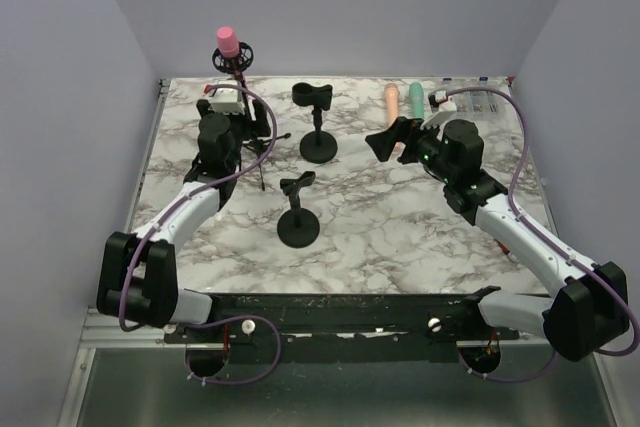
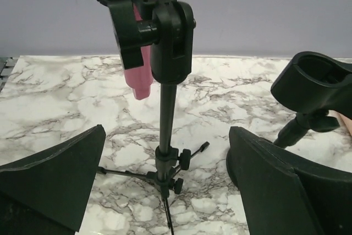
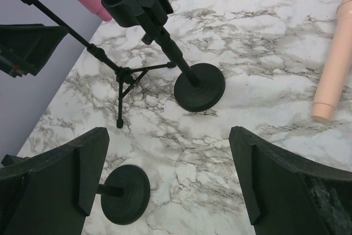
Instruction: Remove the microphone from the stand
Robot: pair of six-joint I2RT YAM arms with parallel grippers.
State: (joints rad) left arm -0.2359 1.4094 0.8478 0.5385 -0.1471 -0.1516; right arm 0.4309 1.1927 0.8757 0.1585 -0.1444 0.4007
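the pink foam-headed microphone (image 1: pixel 227 44) sits clamped in the black ring mount at the top of a thin black tripod stand (image 1: pixel 247 107) at the far left corner of the table, its head raised above the far edge and its pink body slanting down through the mount (the left wrist view shows only the lower end of the body). the left gripper (image 2: pixel 166 152) is spread wide, its two black fingers (image 2: pixel 60 177) on either side of the tripod's pole well above the table, neither one touching it. the right gripper (image 3: pixel 168 136) is likewise spread apart and holds nothing, hanging over the right half of the white marble-patterned table (image 1: pixel 400 237) toward the far edge. a black clip-topped desk stand with a round base (image 1: pixel 318 125) stands near the middle of the far edge, and a second, shorter one (image 1: pixel 298 212) stands nearer the table's centre. a peach-coloured microphone (image 1: pixel 391 100) and a teal one (image 1: pixel 416 97) lie side by side toward the far right corner.
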